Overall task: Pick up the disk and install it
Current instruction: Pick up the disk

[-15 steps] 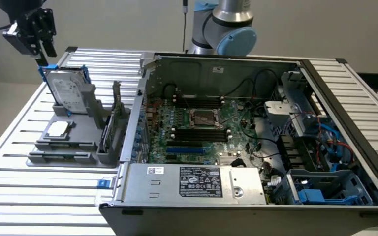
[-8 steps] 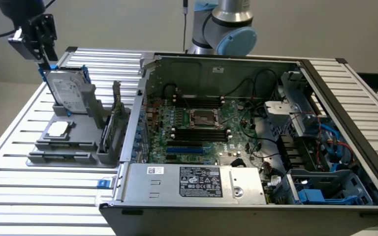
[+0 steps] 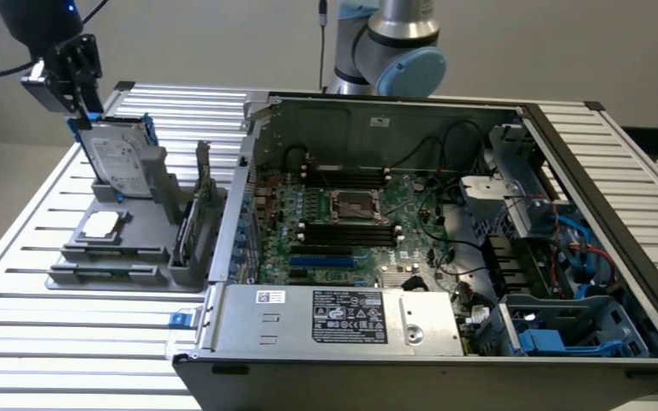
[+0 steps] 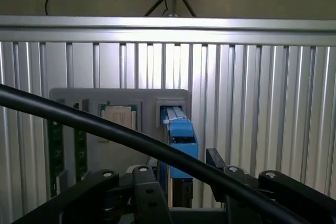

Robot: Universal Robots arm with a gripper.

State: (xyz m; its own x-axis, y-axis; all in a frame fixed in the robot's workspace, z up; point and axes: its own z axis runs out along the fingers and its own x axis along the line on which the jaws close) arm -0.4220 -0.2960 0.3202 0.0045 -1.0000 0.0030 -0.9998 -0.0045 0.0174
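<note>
Nearest the exterior camera stands the open computer case [image 3: 421, 373], lying on its side on the ribbed metal worktop [image 3: 32, 342]. It holds a long grey power supply box [image 3: 341, 318] along its near wall and the motherboard [image 3: 352, 223] behind that. A bay with blue plastic parts [image 3: 547, 338] sits at the near corner on the exterior view's right. What sits in that bay is hard to tell.

Just beside the case, on the exterior view's left, a grey fixture [image 3: 134, 257] rests on the worktop. It carries three kinds of parts. The disk [image 3: 117, 158] is in a slot at its far end, a small square chip [image 3: 102, 224] lies in a shallow recess, and thin green boards [image 3: 200, 201] stand on edge nearest the case.

The disk stands on end, its long axis near upright and leaning slightly. Its labelled face is turned towards the exterior camera. The gripper [image 3: 81, 104] hangs directly above it, so the disk lies straight below the jaws. The wrist view looks down the disk's thin upper edge, where the blue carrier [image 4: 181, 140] runs between the two black finger linkages. The jaws are spread wide, one on each side of that edge and not clamped on it. The disk is not yet lifted from its slot.
</note>
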